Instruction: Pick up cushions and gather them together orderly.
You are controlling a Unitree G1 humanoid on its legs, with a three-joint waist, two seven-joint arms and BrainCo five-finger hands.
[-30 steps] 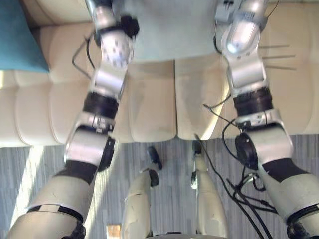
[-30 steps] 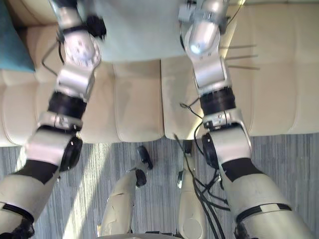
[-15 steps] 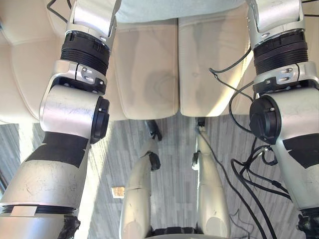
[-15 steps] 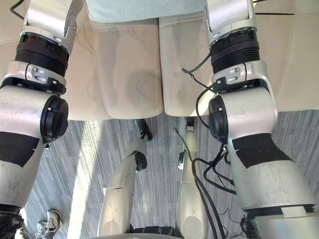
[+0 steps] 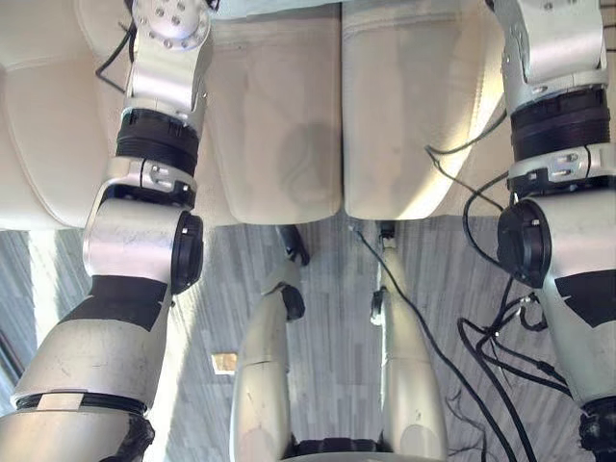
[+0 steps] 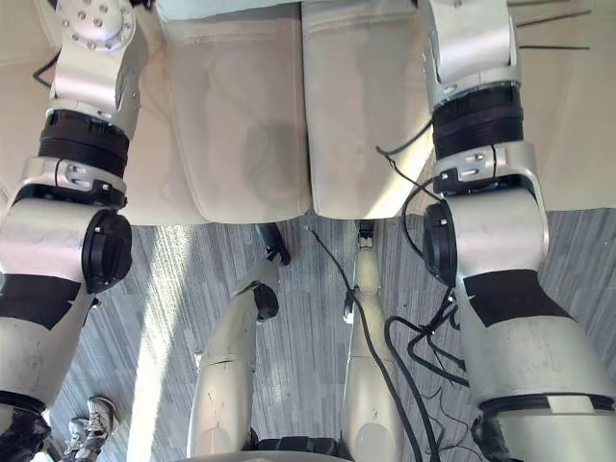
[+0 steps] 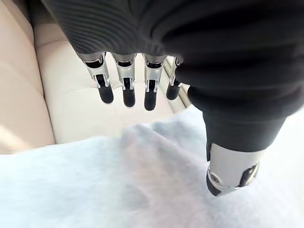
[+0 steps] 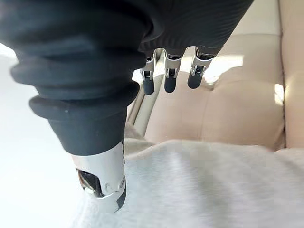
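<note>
Poised with left hand [image 7: 124, 90] and right hand [image 8: 170, 80] open, fingers straight, over opposite ends of the pale cushion [image 7: 95, 190] on the sofa [image 5: 279, 125] seat, evidently just after setting it down.

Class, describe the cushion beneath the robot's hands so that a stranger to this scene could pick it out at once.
Start at the cream sofa in front of the robot. On it, between the two arms, lies a pale blue-grey cushion, under the open left hand and right hand. Its soft, fuzzy cloth sets it apart from the sofa's smooth cream upholstery.
</note>
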